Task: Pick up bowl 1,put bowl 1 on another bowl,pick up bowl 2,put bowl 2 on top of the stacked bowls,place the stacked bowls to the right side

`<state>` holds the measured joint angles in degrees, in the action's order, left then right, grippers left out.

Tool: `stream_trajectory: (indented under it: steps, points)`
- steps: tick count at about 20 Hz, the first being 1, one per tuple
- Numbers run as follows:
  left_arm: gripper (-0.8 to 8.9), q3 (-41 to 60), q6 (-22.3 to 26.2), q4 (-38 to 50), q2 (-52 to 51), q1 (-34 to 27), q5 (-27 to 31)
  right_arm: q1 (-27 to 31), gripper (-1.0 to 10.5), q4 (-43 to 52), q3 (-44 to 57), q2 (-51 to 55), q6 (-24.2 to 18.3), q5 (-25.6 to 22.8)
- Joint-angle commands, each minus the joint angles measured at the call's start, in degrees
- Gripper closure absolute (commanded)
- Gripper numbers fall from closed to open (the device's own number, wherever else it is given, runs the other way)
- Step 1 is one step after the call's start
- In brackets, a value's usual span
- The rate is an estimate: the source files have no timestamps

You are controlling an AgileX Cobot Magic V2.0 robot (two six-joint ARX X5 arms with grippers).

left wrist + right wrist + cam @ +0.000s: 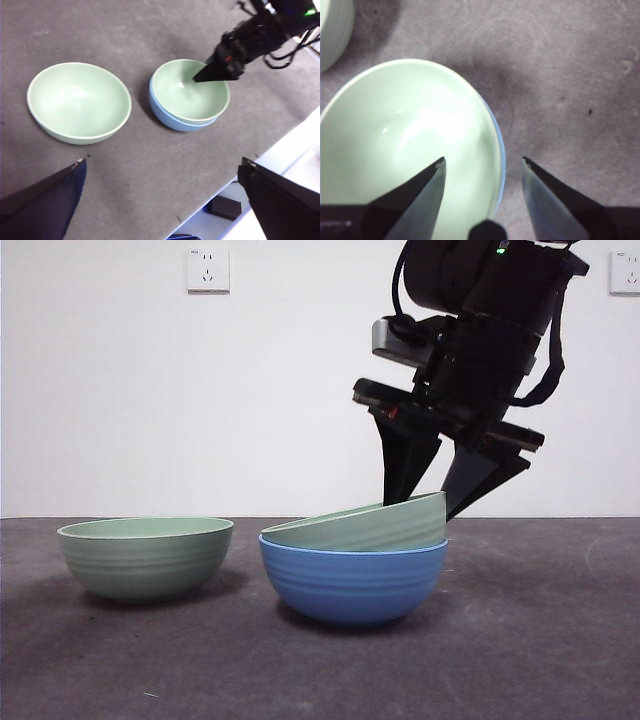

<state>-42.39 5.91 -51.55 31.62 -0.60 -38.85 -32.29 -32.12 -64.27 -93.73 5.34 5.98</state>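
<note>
Three bowls on the dark grey table [540, 640]: two pale green, one blue.

Blue bowl [352, 585] sits around the middle of the table, upright, faint ribs on its outside. One green bowl, bowl 1 [370, 525], is nested in it but not seated flat: it is tilted, rim high on the side under the gripper and low on the side facing the other green bowl. From the left wrist view the blue rim shows as a crescent around one side of bowl 1.

Second green bowl, bowl 2 [146, 555], stands on its own on the table near the blue one, a clear gap between them, upright, nothing in it.

Right gripper [440, 485] is over the raised edge of bowl 1. Jaws apart and straddling the rim, one jaw inside the bowl, one outside. In the right wrist view there is visible space between the outer jaw and the bowl wall, so it is not clamping; whether the inner jaw touches I can't tell.

Left gripper [160, 200] hangs high above the near edge of the table, well apart from all three bowls, jaws spread wide, holding nothing.

Two white wall sockets on the white wall behind.
</note>
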Motion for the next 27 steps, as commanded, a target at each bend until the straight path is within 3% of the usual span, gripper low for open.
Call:
stream_trajectory:
  steps: [1, 3, 7, 13, 17, 20, 25, 27]
  points:
    - [1.54, -0.11, -0.13, 1.81, 2.56, -0.07, 1.2, -0.11, 7.0, 0.11, -0.04, 3.52, -0.26, 0.02]
    - [1.54, -0.11, -0.46, 4.81, 6.05, -0.07, 2.99, -0.09, 7.0, -0.61, -0.04, 7.8, -0.26, -0.15]
    - [1.54, -0.11, -6.45, 15.58, 16.76, 0.13, 6.6, -0.09, 7.0, -4.61, -0.04, 18.62, -0.24, -0.37]
    - [1.54, -0.15, -10.43, 28.04, 36.33, 5.38, 15.58, -0.09, 7.0, -11.08, -0.04, 32.44, 0.24, -0.39]
    - [1.54, -0.59, -13.53, 35.78, 46.31, 8.35, 21.09, -0.09, 7.0, -15.1, -0.04, 37.11, 0.85, -0.37]
    - [1.69, -3.34, -13.92, 36.06, 51.28, 9.7, 24.37, -0.09, 7.0, -17.2, -0.04, 38.34, 0.9, -0.37]
    - [6.72, -5.66, -14.56, 35.01, 52.72, 10.75, 26.8, -0.09, 7.0, -18.51, -0.04, 38.4, 1.25, -0.35]
    - [7.2, -5.66, -14.56, 34.05, 52.89, 10.75, 26.8, -0.09, 7.0, -18.51, -0.04, 38.42, 1.25, -0.35]
